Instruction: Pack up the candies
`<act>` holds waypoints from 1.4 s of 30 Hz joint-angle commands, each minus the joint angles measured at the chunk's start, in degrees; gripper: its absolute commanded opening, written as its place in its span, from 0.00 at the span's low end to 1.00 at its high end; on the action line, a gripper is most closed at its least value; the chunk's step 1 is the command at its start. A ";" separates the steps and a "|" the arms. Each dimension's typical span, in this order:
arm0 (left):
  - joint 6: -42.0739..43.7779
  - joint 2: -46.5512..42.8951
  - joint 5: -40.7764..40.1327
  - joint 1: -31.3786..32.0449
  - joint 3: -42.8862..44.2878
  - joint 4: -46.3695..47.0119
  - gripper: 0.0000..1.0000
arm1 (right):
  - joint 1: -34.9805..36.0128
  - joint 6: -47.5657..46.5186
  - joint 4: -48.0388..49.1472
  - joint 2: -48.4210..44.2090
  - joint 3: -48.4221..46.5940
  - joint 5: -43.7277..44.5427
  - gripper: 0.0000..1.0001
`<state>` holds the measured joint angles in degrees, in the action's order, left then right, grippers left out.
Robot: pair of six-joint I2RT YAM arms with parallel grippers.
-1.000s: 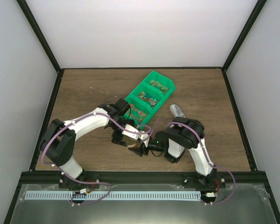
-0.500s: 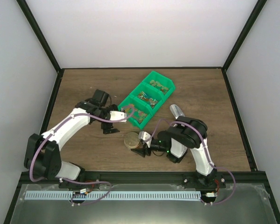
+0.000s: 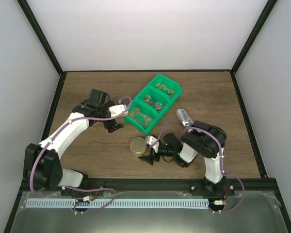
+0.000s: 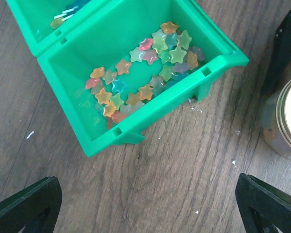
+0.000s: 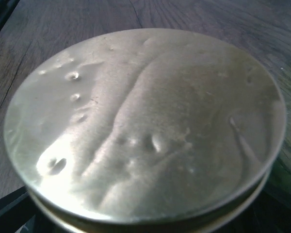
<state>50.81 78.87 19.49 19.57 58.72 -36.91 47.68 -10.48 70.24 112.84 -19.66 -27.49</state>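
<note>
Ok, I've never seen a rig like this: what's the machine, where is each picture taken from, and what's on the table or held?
Two robot arms, left and right, are bolted to the wooden table, each ending in a two-finger gripper. One picture looks down from behind them; the other two come from cameras on the wrists. On the table sit a green three-compartment bin, a gold-lidded jar and a metal scoop. The left gripper hangs open and empty before the nearest compartment, which holds star-shaped candies. The right gripper is at the jar, its camera filled by the dented lid; it is open, not gripping.
</note>
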 commanded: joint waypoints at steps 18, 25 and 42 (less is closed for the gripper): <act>-9.71 -0.75 1.37 -1.82 3.90 5.61 1.00 | -6.06 -0.29 -43.84 -39.39 0.29 -1.29 1.00; -15.81 1.10 2.10 -1.83 5.97 8.03 1.00 | -7.72 -0.49 -51.97 -47.87 -4.08 0.22 1.00; -34.37 16.11 1.11 -7.02 29.43 -5.47 1.00 | -31.27 6.29 -73.32 -46.42 -31.47 0.30 1.00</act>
<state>22.04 93.60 17.89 15.59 84.09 -39.31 21.91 -8.47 3.31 63.46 -44.31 -27.05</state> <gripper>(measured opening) 0.999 0.999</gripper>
